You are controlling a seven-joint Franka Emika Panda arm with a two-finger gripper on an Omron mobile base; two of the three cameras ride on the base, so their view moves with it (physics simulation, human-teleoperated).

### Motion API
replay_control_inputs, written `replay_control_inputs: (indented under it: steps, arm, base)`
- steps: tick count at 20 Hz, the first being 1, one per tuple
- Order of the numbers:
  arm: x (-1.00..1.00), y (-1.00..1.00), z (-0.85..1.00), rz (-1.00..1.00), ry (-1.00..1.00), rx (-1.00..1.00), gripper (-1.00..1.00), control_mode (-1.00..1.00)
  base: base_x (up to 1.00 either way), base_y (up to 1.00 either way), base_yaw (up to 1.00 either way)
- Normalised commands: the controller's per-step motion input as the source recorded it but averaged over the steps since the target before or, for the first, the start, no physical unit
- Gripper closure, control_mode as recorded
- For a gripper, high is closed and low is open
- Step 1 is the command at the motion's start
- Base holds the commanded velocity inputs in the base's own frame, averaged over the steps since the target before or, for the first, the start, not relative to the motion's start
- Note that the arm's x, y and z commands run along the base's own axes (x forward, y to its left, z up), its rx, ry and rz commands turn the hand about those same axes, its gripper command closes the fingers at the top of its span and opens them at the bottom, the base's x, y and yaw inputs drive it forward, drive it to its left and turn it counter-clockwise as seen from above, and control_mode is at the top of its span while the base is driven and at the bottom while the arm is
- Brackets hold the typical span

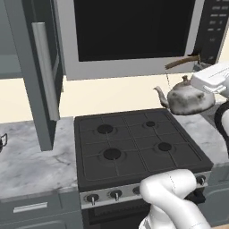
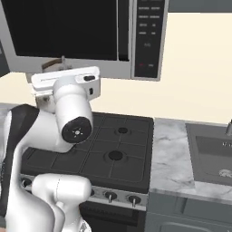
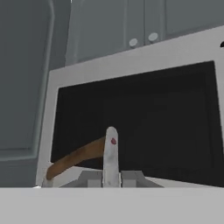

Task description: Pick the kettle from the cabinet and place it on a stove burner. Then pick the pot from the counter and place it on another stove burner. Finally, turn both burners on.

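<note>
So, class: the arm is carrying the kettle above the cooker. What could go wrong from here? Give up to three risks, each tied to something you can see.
1. The kettle hangs tilted from its brown handle, held by the shut tool; it may swing or slip.
2. It sits in front of the microwave, so moving forward could knock it.
3. It hangs high over the middle of the cooktop; lowered straight down, it could miss the burner.

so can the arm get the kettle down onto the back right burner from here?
Probably yes: the claw holds the kettle by its handle high above and left of that bare burner, nothing between.
</note>
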Motion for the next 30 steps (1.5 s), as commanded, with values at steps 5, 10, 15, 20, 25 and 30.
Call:
replay_control_inputs:
  steps: [5,10,15,20,25,30]
  arm:
    - [0.01,0.06,-0.12,0.26,-0.01,0.0,1.0,-1.0]
    - [0.0,0.07,-0.13,0.26,0.0,0.0,1.0,-1.0]
    - [0.02,0.17,-0.17,0.15,-0.01,0.0,1.0,-1.0]
    - [0.11,0.33,-0.16,0.09,-0.03,0.0,1.0,-1.0]
    - [0.1,0.31,-0.11,0.06,-0.04,0.0,1.0,-1.0]
    - [0.19,0.26,-0.11,0.05,-0.04,0.0,1.0,-1.0]
  base:
    - [0.0,0.0,0.0]
    - [0.0,0.0,0.0]
    - [0.0,0.0,0.0]
    - [0.0,0.0,0.0]
    - [0.0,0.0,0.0]
    - [0.0,0.0,0.0]
